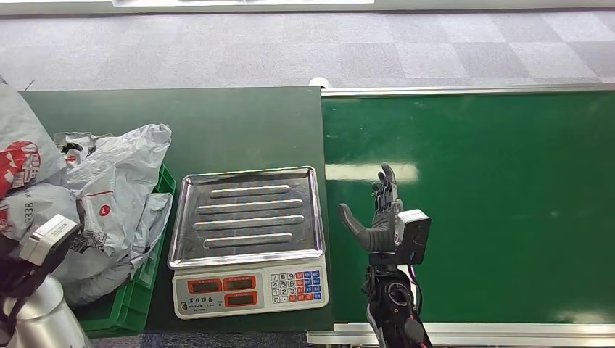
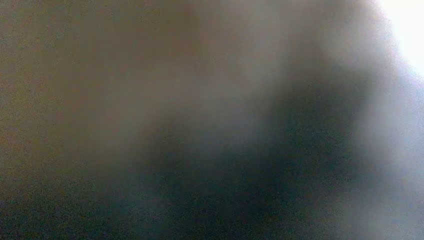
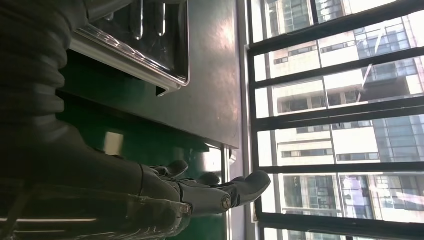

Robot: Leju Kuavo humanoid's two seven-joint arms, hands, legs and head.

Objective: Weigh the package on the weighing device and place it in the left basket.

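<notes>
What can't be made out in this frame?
- Left hand: hidden behind the wrist camera in the head view; left wrist view is a full blur.
- Scale readouts: too small to read, head view.
- Basket interior: covered by grey packages.
- Conveyor belt: cut off at right edge.

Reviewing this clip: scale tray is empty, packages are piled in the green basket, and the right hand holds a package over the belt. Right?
Not quite. The right hand holds nothing; its fingers are spread over the belt, as the head view shows. The rest stands.
</notes>
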